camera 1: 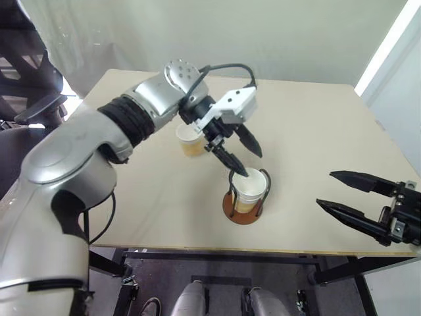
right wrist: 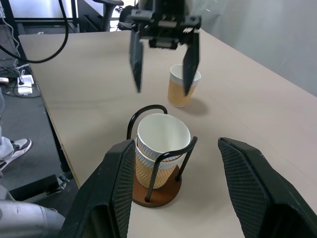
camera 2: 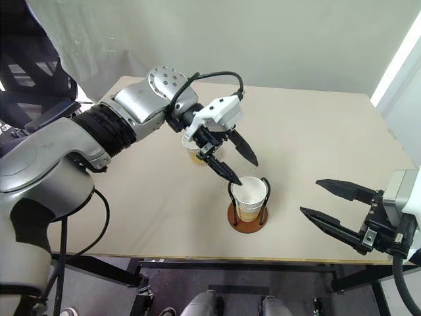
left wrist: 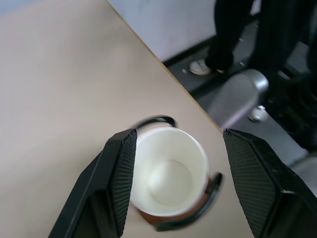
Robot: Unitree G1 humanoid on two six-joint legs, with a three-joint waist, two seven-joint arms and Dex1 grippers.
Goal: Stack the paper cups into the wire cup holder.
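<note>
A black office chair [camera 1: 29, 79] stands off the table's [camera 1: 131, 197] left corner. Further right, one loose paper cup [camera 1: 191, 139] sits upright on the table, partly hidden behind the left gripper [camera 1: 245, 155]. That gripper hangs spread wide just above the wire cup holder [camera 1: 247, 197], holding nothing. Two nested cups [right wrist: 158, 151] stand inside the holder near the front edge. At the far right the right gripper [camera 1: 342, 191] waits, fingers apart and empty.

Silver arm [camera 1: 72, 155], black ribbed cuff, white wrist housing, black tapered fingers [camera 1: 231, 160].
</note>
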